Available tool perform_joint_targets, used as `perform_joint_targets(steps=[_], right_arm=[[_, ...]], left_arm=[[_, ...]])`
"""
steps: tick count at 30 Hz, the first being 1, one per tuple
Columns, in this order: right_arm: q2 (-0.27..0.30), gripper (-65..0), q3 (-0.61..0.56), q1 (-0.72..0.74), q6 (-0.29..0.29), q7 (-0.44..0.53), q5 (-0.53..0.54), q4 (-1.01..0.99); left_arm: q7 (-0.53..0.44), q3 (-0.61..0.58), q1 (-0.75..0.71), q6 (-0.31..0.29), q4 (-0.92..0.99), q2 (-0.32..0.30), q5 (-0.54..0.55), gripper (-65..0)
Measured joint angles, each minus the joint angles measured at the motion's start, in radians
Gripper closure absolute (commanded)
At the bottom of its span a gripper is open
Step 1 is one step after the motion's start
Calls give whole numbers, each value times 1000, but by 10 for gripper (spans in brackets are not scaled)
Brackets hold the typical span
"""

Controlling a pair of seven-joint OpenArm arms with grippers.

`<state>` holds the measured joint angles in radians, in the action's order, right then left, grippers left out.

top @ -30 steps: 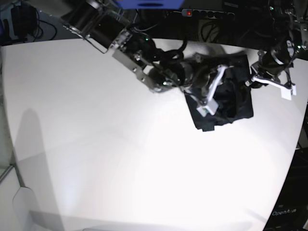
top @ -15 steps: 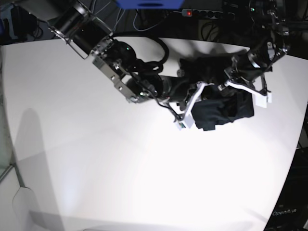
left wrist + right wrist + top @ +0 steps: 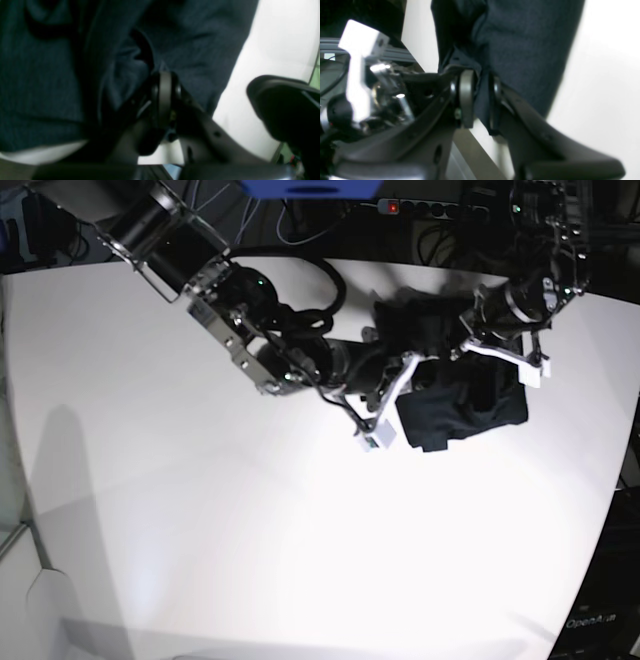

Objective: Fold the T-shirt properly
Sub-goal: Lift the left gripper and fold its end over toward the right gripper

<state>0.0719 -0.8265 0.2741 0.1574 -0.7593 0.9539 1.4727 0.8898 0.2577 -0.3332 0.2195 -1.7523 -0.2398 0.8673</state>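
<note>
The black T-shirt [image 3: 470, 415] lies bunched into a small dark bundle at the table's far right. My right gripper [image 3: 403, 380], on the long arm reaching in from the upper left, sits at the bundle's left edge. In the right wrist view this gripper [image 3: 480, 85] is part open over the T-shirt [image 3: 527, 45], with cloth seen between its pads. My left gripper [image 3: 472, 345] hangs over the bundle's upper part. Its fingers [image 3: 163, 85] are pressed together, and the T-shirt [image 3: 50, 75] puckers toward their tips, so it looks pinched there.
The white table [image 3: 250, 530] spreads wide to the left and front of the bundle. Its curved right edge [image 3: 615, 490] runs close past the shirt. A power strip [image 3: 420, 207] and cables lie behind the far edge.
My left gripper has moved left from the shirt's right edge to above its upper part. My right gripper has drawn left and forward. The bundle's top is now raised and gathered.
</note>
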Motion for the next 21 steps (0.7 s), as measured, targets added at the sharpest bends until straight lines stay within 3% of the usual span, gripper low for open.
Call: perform_joint_targets(steps=[7, 12, 21], right_arm=[[-3, -121, 1, 4, 0, 3, 0, -19], [-3, -121, 1, 11, -2, 3, 0, -42], [-64, -127, -5, 10, -3, 0, 0, -42]], left_arm=[[-2, 132, -102, 2, -21, -29, -14, 0], [-13, 161, -129, 1, -30, -43, -64, 0], [-2, 221, -147, 1, -35, -23, -111, 0]])
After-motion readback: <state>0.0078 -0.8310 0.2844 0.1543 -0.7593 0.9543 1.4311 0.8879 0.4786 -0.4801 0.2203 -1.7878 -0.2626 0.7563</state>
